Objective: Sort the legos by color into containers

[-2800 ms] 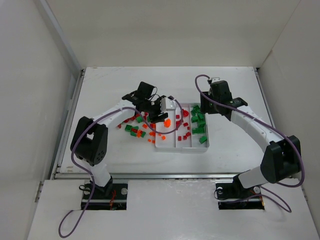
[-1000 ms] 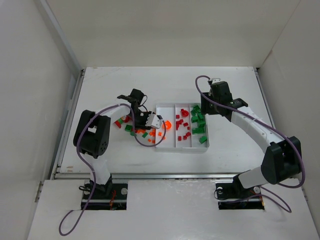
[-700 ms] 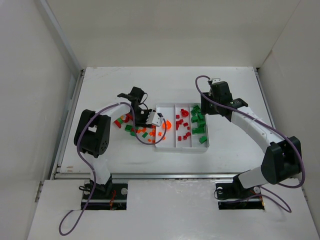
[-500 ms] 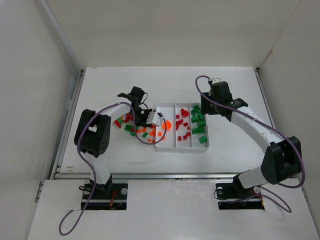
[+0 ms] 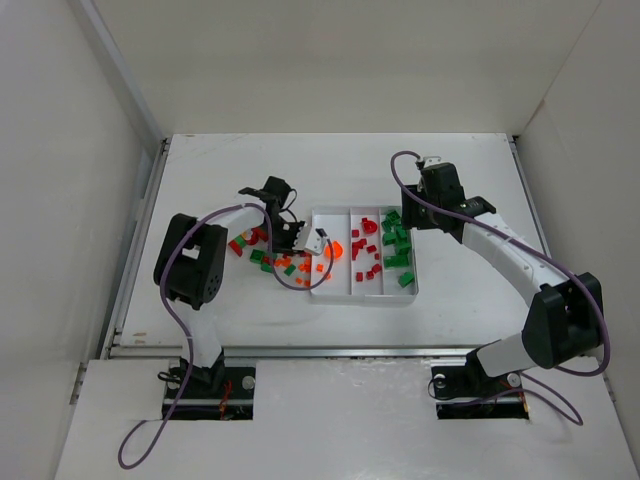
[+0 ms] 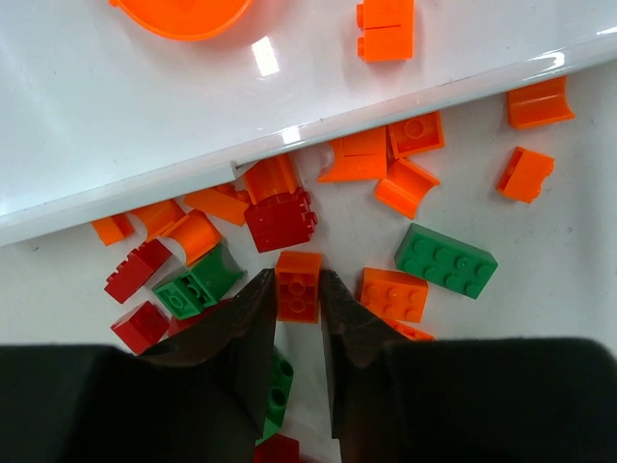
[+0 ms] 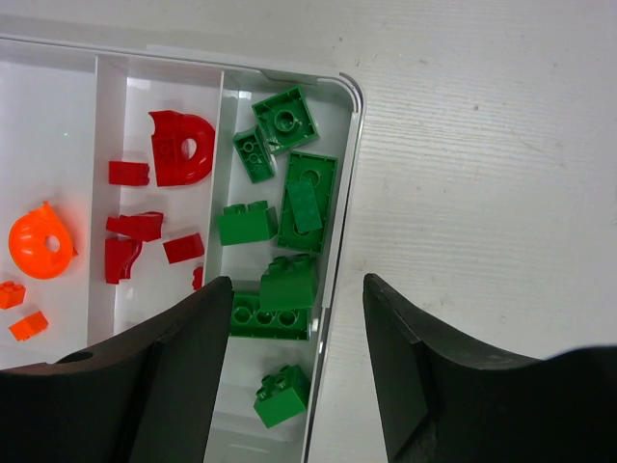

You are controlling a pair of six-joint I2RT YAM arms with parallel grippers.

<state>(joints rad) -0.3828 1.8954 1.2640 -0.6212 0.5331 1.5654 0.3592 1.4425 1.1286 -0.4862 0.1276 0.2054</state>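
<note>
Loose red, green and orange legos [image 5: 268, 258] lie in a pile on the table left of the white tray [image 5: 365, 296]. My left gripper [image 5: 296, 256] is low over that pile. In the left wrist view it [image 6: 295, 278] is shut on a small orange brick [image 6: 297, 289] near the tray's edge [image 6: 145, 183]. The tray holds orange pieces [image 7: 40, 241] on the left, red ones [image 7: 181, 147] in the middle and green ones [image 7: 308, 198] on the right. My right gripper [image 7: 297, 280] hangs open high above the green compartment's right rim [image 7: 349, 125], holding nothing; from above it shows as [image 5: 432, 200].
White walls enclose the table on the left, back and right. A green four-by-two brick [image 6: 445, 260] and several orange bricks [image 6: 393, 294] lie beside the left fingers. A purple cable [image 5: 405, 165] loops off the right wrist.
The left gripper left the tray's orange compartment, swung back to the pile left of the tray and closed on an orange brick. The right arm has stayed still.
</note>
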